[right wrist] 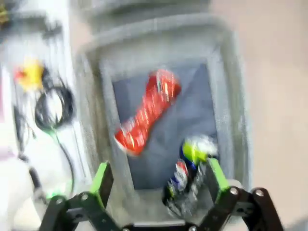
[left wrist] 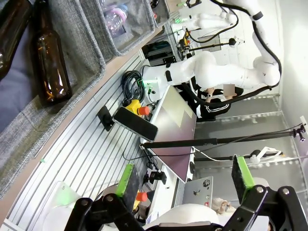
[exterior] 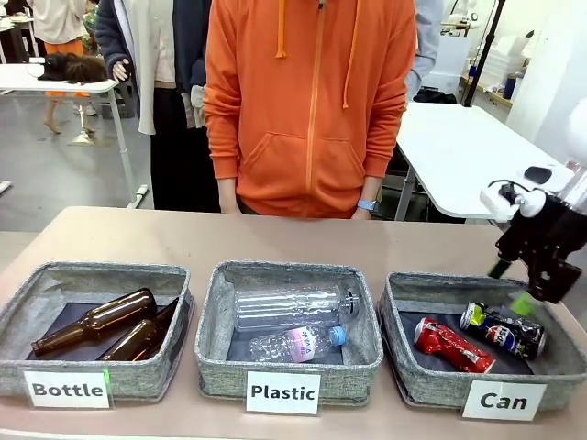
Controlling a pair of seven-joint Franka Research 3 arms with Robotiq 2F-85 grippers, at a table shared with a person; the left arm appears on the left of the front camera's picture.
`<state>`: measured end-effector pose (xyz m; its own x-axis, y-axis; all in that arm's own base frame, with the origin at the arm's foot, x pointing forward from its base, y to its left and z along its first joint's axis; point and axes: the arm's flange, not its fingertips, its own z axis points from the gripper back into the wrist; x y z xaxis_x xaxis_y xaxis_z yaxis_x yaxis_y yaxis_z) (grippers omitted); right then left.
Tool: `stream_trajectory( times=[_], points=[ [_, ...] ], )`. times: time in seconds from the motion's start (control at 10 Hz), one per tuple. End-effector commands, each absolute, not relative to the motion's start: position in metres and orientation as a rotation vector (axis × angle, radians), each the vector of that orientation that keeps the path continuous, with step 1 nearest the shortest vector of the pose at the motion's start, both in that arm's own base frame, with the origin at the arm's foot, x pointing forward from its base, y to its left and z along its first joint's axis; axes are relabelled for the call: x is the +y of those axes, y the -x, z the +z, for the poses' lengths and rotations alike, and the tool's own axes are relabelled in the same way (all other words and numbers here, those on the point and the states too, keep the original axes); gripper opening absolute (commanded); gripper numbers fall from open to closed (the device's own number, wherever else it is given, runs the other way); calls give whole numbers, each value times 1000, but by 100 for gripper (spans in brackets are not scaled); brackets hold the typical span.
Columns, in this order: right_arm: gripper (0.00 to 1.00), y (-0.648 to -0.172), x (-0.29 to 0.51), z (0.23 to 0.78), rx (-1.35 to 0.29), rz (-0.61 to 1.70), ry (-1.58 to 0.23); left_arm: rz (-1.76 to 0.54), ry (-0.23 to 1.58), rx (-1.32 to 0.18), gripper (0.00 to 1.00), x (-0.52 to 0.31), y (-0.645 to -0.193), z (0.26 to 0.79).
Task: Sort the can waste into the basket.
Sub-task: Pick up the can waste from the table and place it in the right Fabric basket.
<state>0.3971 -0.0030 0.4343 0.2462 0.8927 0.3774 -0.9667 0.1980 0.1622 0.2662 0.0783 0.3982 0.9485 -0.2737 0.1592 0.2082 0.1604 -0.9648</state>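
the red can (exterior: pixel 453 345) and the dark can (exterior: pixel 503 330) lie in the can basket (exterior: pixel 404 371) at lower right, where cans belong. the right gripper (exterior: pixel 512 287) hangs above it, spread and empty. the left gripper (left wrist: pixel 185 185) is spread too.

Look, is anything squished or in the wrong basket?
The red can looks dented and crumpled. It lies beside the dark can in the Can basket, where both belong. The bottles also sit in matching baskets, so nothing is misplaced.
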Motion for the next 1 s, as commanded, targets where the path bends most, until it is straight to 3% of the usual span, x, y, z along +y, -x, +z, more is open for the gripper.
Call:
stream_trajectory(
  times=[0.0,0.1,0.3,0.6,0.8,0.9],
  points=[
    [100,-415,7,446,-434,924,-679,-366,1374,51,100,79,-262,398],
    [100,-417,9,456,-343,821,-987,-366,1374,51,100,79,-262,398],
    [100,-430,3,464,-191,480,-1343,-366,1374,51,100,79,-262,398],
    [100,-451,-15,422,-97,16,-1432,-366,1374,51,100,79,-262,398],
    [100,-446,-32,410,-241,-117,-1408,-366,1374,51,100,79,-262,398],
    [100,-439,-35,412,-323,-129,-1519,-366,1374,51,100,79,-262,398]
  ],
)
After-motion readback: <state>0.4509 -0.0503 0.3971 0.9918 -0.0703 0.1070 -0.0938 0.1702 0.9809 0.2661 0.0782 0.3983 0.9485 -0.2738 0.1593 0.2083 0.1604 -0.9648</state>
